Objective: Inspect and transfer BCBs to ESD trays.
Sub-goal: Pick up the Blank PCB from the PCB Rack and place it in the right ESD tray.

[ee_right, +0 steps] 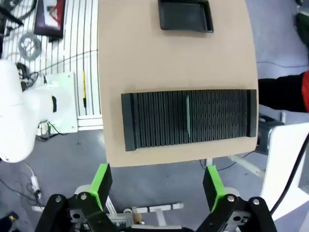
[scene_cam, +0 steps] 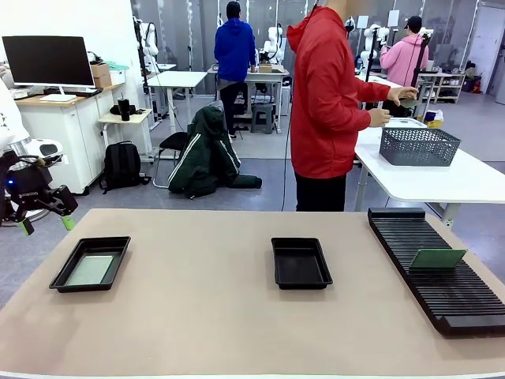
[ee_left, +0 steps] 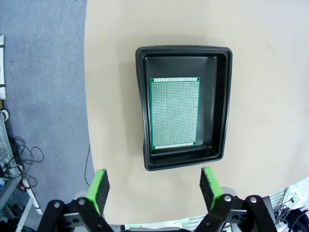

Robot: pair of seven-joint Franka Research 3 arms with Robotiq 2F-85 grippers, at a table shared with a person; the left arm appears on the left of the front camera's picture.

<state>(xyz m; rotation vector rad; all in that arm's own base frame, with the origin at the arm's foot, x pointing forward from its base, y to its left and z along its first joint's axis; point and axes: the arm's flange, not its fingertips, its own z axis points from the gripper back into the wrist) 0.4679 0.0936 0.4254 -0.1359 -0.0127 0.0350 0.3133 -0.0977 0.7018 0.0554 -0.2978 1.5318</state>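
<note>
One ESD tray (scene_cam: 65,272) lies at the table's left with a BCB (scene_cam: 89,270) flat inside it. From above, the left wrist view shows this tray (ee_left: 219,106) and its green BCB (ee_left: 175,113). My left gripper (scene_cam: 47,225) hangs open off the table's left edge; in its own view the gripper (ee_left: 153,188) is above and short of the tray, nothing between its fingers. A second ESD tray (scene_cam: 301,263) sits empty mid-table, seen too in the right wrist view (ee_right: 186,15). Another BCB (scene_cam: 437,258) stands in the rack, edge-on (ee_right: 188,122) below my open right gripper (ee_right: 157,186).
The long black slotted rack (scene_cam: 442,284) runs along the table's right side (ee_right: 217,118). A person in a red hoodie (scene_cam: 327,103) stands beyond the far edge, hands at a grey mesh basket (scene_cam: 418,146) on a white table behind.
</note>
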